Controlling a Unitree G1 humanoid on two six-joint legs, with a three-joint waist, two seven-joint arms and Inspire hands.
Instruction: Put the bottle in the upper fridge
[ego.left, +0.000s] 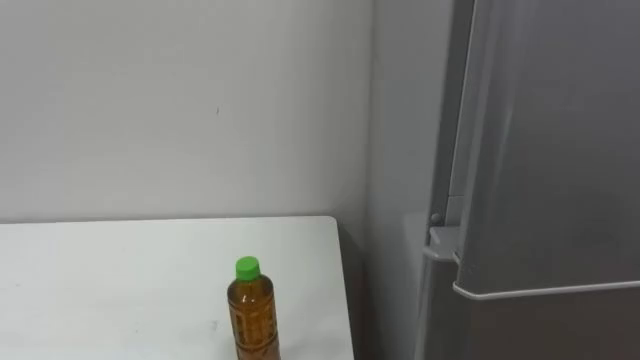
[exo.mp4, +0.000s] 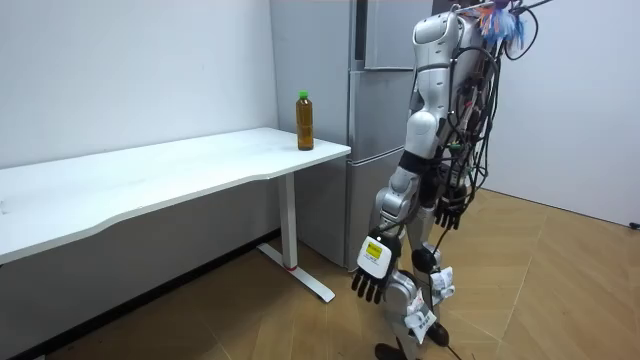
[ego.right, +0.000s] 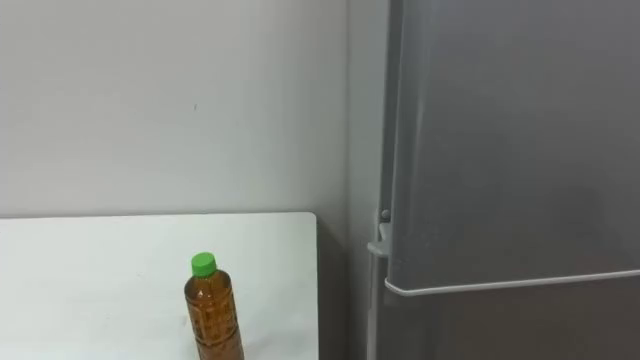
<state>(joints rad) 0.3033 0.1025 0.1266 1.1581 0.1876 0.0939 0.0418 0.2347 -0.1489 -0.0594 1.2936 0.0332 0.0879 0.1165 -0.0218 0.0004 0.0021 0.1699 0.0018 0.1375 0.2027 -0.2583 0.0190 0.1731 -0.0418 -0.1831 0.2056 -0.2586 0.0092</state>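
Observation:
A brown bottle (ego.left: 254, 318) with a green cap stands upright near the right end of the white table (ego.left: 120, 280), close to its front edge. In the room view the bottle (exo.mp4: 305, 121) stands at the table's end nearest the grey fridge (exo.mp4: 375, 150). The fridge (ego.left: 545, 150) is to the right of the table, with its upper door open. I stand upright before the fridge, a step back from the table. My left hand (exo.mp4: 370, 282) and my right hand (exo.mp4: 449, 212) hang at my sides, fingers relaxed and holding nothing.
A plain white wall (ego.left: 180, 100) runs behind the table. A narrow gap separates the table's end from the fridge. The seam (ego.right: 500, 283) between the upper and lower fridge doors lies about level with the bottle's cap. Wooden floor (exo.mp4: 560, 290) surrounds me.

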